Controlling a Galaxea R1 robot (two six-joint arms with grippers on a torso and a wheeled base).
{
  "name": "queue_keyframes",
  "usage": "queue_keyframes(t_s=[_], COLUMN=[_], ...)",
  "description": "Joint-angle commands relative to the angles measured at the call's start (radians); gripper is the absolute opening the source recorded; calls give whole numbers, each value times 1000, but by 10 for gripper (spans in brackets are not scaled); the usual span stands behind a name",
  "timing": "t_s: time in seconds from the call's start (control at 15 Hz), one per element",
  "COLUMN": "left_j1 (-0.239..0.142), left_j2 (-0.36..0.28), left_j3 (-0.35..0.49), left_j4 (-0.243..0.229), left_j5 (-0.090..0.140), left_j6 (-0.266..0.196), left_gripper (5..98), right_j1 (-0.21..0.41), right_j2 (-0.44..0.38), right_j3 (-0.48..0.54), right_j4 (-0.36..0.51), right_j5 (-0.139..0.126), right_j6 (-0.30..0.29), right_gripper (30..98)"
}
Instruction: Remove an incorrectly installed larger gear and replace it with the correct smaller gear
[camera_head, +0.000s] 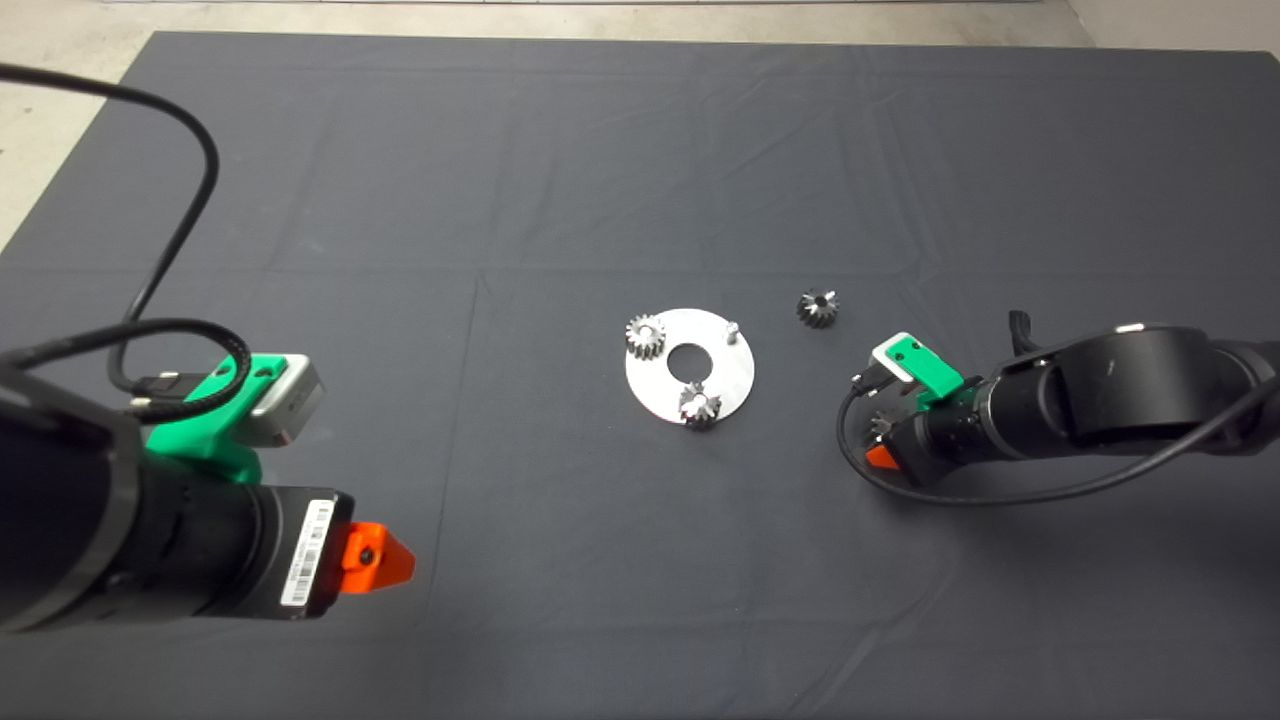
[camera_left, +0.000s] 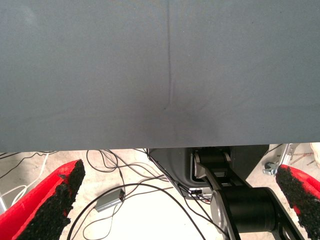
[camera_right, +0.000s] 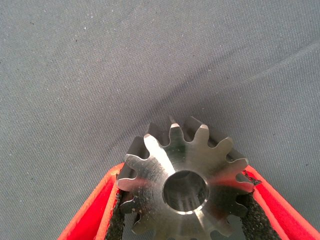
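Note:
A round metal plate (camera_head: 728, 378) lies mid-mat with two small gears on it, one at its far left (camera_head: 646, 337) and one at its near edge (camera_head: 700, 405). A bare pin (camera_head: 731, 328) stands at its far right. The larger gear (camera_head: 817, 308), dark with flared teeth, lies on the mat right of the plate. My right gripper (camera_head: 880, 445) is right of the plate, shut on the smaller gear (camera_head: 882, 425). In the right wrist view the smaller gear (camera_right: 185, 182) sits between the pads (camera_right: 114, 220), low over the mat. My left gripper (camera_head: 380, 555) is open and empty at the near left.
The dark mat (camera_head: 560, 180) has shallow creases. The right arm's cable (camera_head: 960, 497) loops over the mat beside the gripper. In the left wrist view the open gripper (camera_left: 180, 172) frames the mat's edge, with floor cables and the robot's base beyond it.

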Motion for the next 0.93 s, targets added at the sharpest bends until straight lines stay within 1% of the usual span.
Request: queue_keyframes(t_s=[0.0, 0.13, 0.27, 0.4, 0.47, 0.53, 0.67, 0.8, 0.87], left_j1=[-5, -5, -5, -5, -5, -5, -5, -5, -5], left_j2=[1, 1, 0, 0, 0, 0, 0, 0, 0], left_j3=[16, 16, 16, 16, 16, 16, 16, 16, 16], left_j4=[-13, -13, -13, -13, -13, -13, -13, -13, -13], left_j5=[28, 28, 28, 28, 28, 28, 28, 28, 28], left_j6=[-3, -3, -3, -3, -3, -3, -5, -5, -5], left_gripper=[979, 979, 979, 979, 979, 979, 979, 979, 979], right_j1=[29, 29, 31, 45, 86, 125, 183, 201, 201], right_j2=[7, 14, 15, 13, 15, 16, 19, 43, 55], right_j3=[11, 12, 13, 16, 20, 21, 18, -18, -32], right_j4=[-41, -41, -41, -41, -37, -29, -14, -12, -11], right_j5=[6, 6, 6, 3, 1, -1, -1, -1, 1], right_j6=[1, 0, 1, 9, 12, 11, 12, 12, 12], right_gripper=[503, 523, 523, 560, 575, 575, 624, 629, 660])
